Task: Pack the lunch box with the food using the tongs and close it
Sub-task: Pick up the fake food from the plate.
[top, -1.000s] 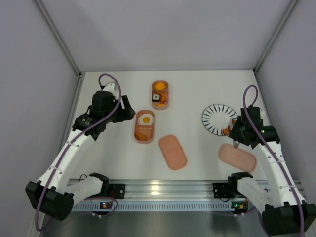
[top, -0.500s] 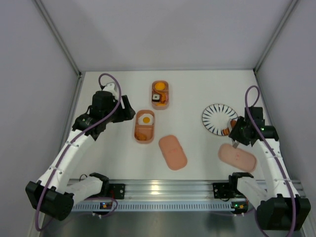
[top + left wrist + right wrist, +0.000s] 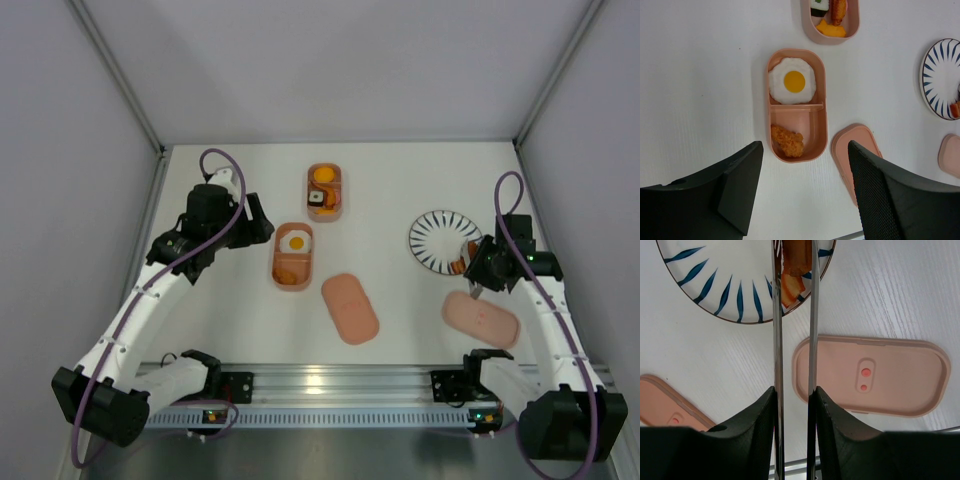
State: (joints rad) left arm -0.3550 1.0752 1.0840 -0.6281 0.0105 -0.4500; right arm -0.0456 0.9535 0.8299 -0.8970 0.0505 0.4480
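Note:
Two pink lunch box trays sit mid-table. The near tray [image 3: 292,256] holds a fried egg [image 3: 792,81] and a fried orange piece [image 3: 787,140]. The far tray [image 3: 324,190] holds a sushi roll and orange pieces. Flat lids lie at centre [image 3: 350,307] and at the right [image 3: 481,318]. My right gripper [image 3: 792,392] is shut on the tongs [image 3: 777,340]. Their two arms reach onto the striped plate [image 3: 725,285] either side of the bacon strips [image 3: 792,270]; the tips are out of frame. My left gripper [image 3: 805,150] hovers open above the near tray.
The plate [image 3: 445,242] stands at the right, just beyond the right lid [image 3: 870,375]. White walls enclose the table on the left, right and back. An aluminium rail with the arm bases runs along the near edge.
The right gripper has squeezed the tongs, so their arms stand closer together around the bacon. The left arm has not moved.

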